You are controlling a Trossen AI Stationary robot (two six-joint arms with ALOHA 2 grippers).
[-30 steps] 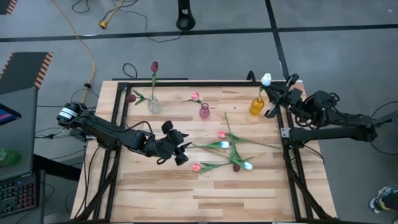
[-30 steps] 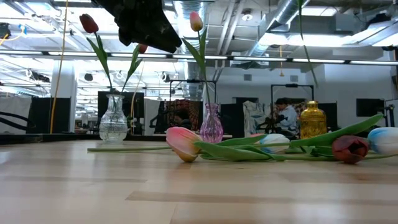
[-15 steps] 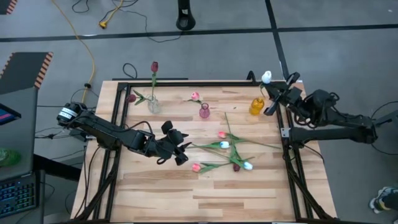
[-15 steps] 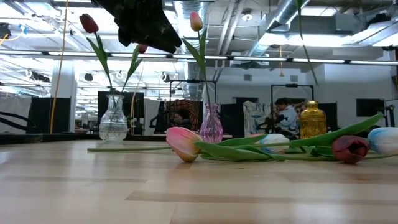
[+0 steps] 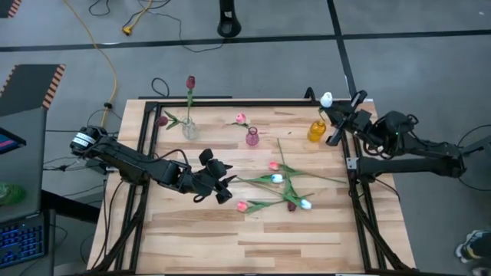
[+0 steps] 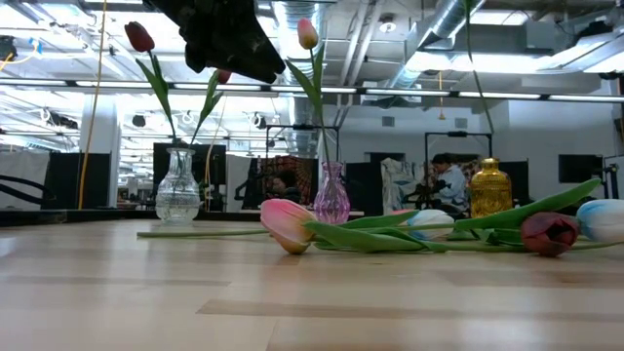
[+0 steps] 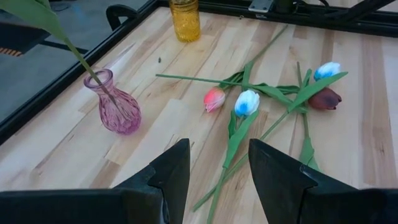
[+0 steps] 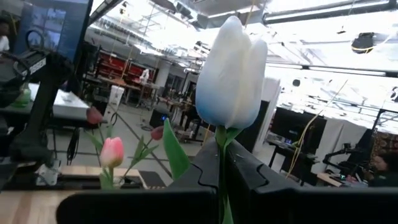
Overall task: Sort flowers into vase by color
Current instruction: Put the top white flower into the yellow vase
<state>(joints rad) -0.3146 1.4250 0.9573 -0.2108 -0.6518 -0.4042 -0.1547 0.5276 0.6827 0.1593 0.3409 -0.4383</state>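
My right gripper (image 5: 336, 119) is at the table's far right corner, beside the yellow vase (image 5: 317, 131), shut on a white tulip (image 8: 231, 73). Its head (image 5: 327, 99) stands above the fingers. My left gripper (image 5: 223, 190) hovers open over the table's middle, just left of the loose tulips (image 7: 247, 102): pink, white and dark red heads lying flat on the wood. A pink vase (image 5: 252, 137) holds a pink tulip (image 5: 240, 118). A clear vase (image 5: 189, 129) holds two dark red tulips (image 6: 139, 37). My right gripper pinches the white tulip's thin green stem (image 8: 222, 152) a little below the head, between its two fingers (image 8: 249, 171). The flower is lifted clear and stands upright in the hold, head up. Its lower stem (image 6: 478, 78) hangs above the yellow vase (image 6: 490, 188).
The three vases stand in a row along the far side of the table. A black frame rail (image 5: 230, 102) runs around the table's edge. Bare wood (image 5: 253, 241) lies on the near side. In the low view a person (image 6: 444, 180) sits far off in the room.
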